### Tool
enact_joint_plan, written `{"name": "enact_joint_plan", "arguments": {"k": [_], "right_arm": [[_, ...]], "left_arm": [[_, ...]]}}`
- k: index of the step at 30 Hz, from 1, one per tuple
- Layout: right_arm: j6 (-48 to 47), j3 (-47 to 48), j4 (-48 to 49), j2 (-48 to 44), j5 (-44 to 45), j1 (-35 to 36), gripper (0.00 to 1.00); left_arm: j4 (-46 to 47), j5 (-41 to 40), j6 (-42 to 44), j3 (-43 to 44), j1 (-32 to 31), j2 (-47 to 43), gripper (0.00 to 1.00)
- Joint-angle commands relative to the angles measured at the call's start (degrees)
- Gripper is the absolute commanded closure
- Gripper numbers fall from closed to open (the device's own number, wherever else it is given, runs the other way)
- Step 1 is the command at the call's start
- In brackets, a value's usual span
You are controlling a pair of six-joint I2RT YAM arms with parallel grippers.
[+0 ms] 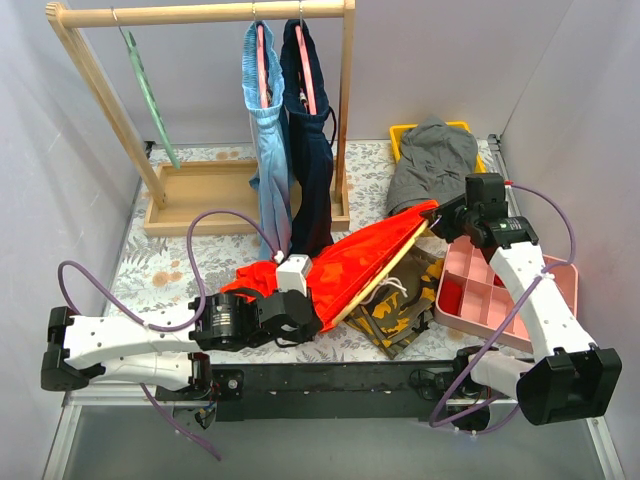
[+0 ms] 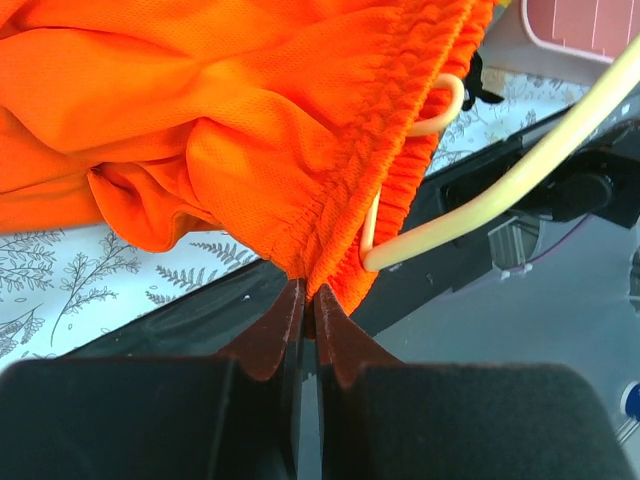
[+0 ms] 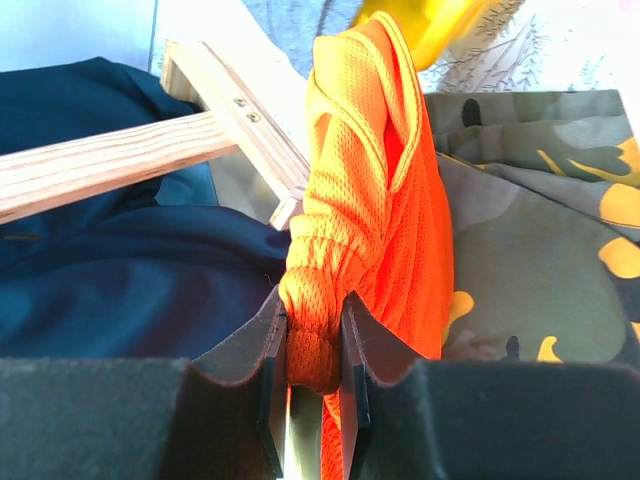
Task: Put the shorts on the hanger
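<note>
Pale grey walls (image 1: 60, 180) box in a table (image 1: 150, 270) covered with a leaf-printed cloth. At the back stands a wooden rack (image 1: 200, 15) carrying a mint hanger (image 1: 150, 100), a light blue garment (image 1: 265, 130) and a navy garment (image 1: 312, 130). Grey shorts (image 1: 430, 160) lie heaped at the back right.

Mid-table, the shorts (image 1: 350, 260) are stretched between the two arms, rising from low left to high right. They hang over the camouflage shorts (image 1: 400, 315) and just beside a pink tray (image 1: 500, 290). The hanger (image 2: 480, 200) runs along the waistband edge, and its rounded corner pokes out beneath the elastic. I cannot tell whether it passes through the waist opening.

The left gripper (image 2: 307, 300) has its jaws pinched tight on the gathered waistband. The right gripper (image 3: 312, 330) has its jaws clamped around a bunched roll of the same mesh at the far end.

The shorts look light, soft and limp, so they will likely sag and fold wherever nothing holds them. The mesh may also slide along the thin, smooth hanger. The elastic waistband is the thickest and firmest part, and so the sensible place to grip. The hanger seems stiff but slight, and is apt to shift when the cloth tugs on it.
</note>
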Motion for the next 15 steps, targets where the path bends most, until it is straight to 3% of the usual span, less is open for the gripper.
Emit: {"name": "enact_joint_plan", "arguments": {"k": [1, 7, 15], "right_arm": [[0.7, 6.1, 11.7, 0.9, 20.4, -0.6, 0.99], [2.1, 7.5, 11.1, 1.6, 23.2, -0.6, 0.99], [1.9, 6.9, 11.5, 1.5, 26.5, 0.7, 0.99]], "left_arm": [[-12.4, 10.5, 5.2, 2.0, -2.5, 0.3, 1.00], [-7.7, 17.4, 6.9, -0.9, -4.3, -0.3, 1.00], [-4.7, 20.9, 7.6, 0.4, -4.3, -2.2, 1.00]]}}
